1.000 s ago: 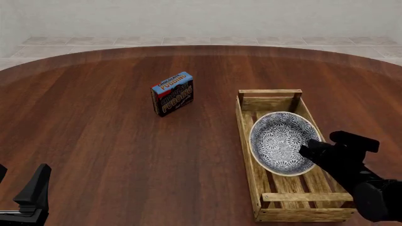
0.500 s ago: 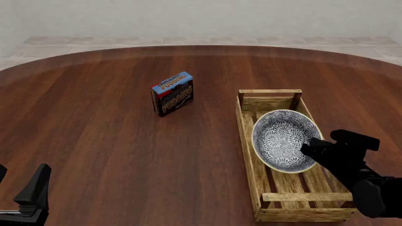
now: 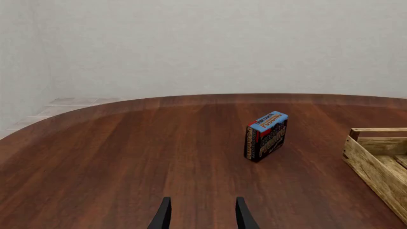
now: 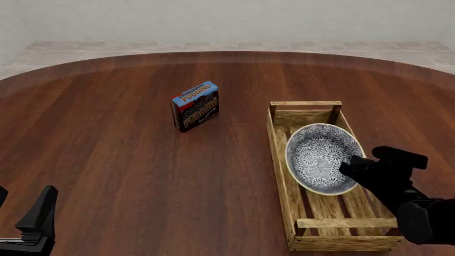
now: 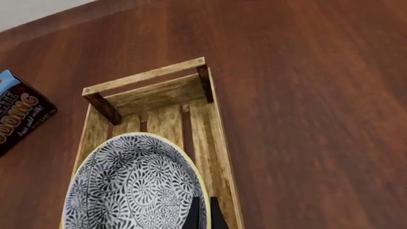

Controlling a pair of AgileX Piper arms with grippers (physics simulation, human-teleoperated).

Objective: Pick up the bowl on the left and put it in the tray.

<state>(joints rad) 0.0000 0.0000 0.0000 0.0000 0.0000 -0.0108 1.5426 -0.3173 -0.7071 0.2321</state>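
Seen from the front, the right pincer point(image 4: 353, 166) is nearly closed, its two black fingers pinching the near-right rim of the bowl point(image 4: 320, 157). The right wrist view confirms the grip: the two fingertips point(image 5: 192, 214) stand almost together, with only the thin bowl point(image 5: 130, 188) wall between them, one finger inside the rim and one outside.

The bowl is round and deep, white with a dense dark-blue floral pattern over its inside, and edged by a pale cream rim. It sits within the tray point(image 4: 281, 170), in the middle part of its length, tilted so that its opening faces up and toward the left side. Whether its base touches the slats cannot be told.

The tray point(image 5: 213, 114) is a long, light-wood slatted crate with low sides and darker corner posts; it rests on the dark wooden tabletop point(image 4: 121, 176) at the right, with its far end bare of contents.

The left pincer point(image 4: 32, 216) is at the near-left corner of the front view, well apart from everything else. In the left wrist view its two fingers point(image 3: 162, 214) stand apart and hold nothing.

A small pudding box point(image 4: 194, 105) stands upright on the tabletop, left of the tray, level with its far end.
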